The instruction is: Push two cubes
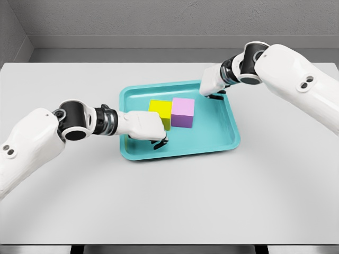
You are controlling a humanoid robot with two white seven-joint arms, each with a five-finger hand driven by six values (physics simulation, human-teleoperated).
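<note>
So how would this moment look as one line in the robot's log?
left hand against yellow cube | pink cube beside it, touching | both in teal tray | right hand over tray's far edge

Left robot hand (144, 127) and right robot hand (212, 84) low (fingers curled)

The left robot hand (145, 127) is touching the yellow cube (160, 112); the pink cube (183, 112) is sitting just beyond, inside the tray (220, 138).
</note>
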